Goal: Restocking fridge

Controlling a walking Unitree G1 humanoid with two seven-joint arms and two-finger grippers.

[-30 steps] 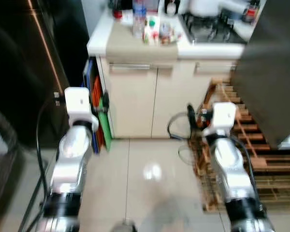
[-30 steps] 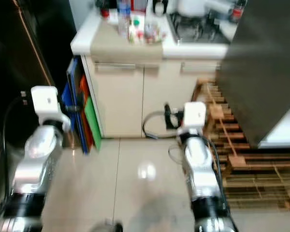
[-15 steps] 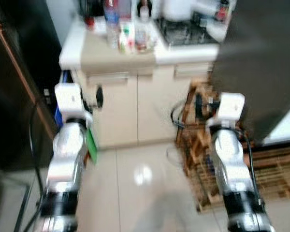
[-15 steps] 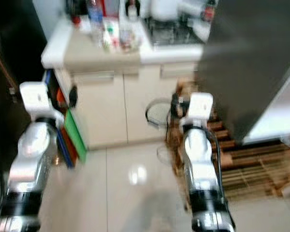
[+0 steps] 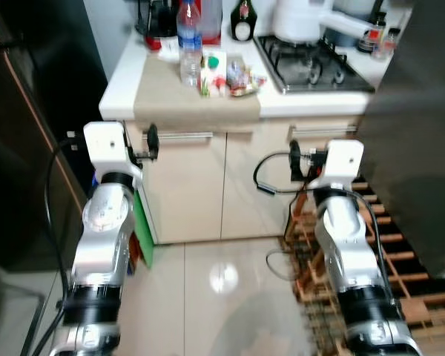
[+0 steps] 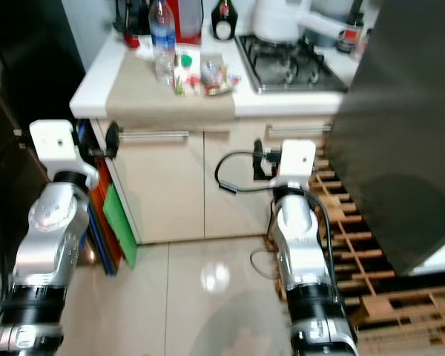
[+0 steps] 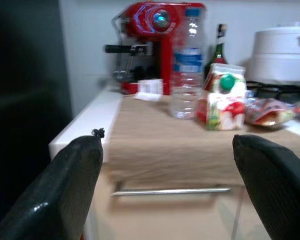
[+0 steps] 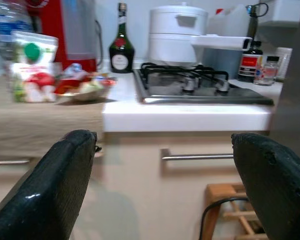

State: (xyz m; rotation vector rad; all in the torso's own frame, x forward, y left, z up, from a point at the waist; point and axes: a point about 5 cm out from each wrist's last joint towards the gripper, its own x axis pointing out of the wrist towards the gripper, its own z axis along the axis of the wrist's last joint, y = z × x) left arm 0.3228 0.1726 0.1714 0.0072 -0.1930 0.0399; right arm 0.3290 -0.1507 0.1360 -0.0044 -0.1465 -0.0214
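Two grippers, fingers spread wide, empty. Clear plastic water bottle and white juice carton with green cap stand upright on beige countertop, ahead of and above left gripper, the nearer; right gripper faces the stove.

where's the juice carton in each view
Left eye: juice carton on the tan mat, right of the water bottle.
Right eye: same spot.
Left wrist: centre-right, beside the bottle.
Right wrist: far edge of the picture, green cap facing the camera.
Shared landmark: the dark wine bottle behind.
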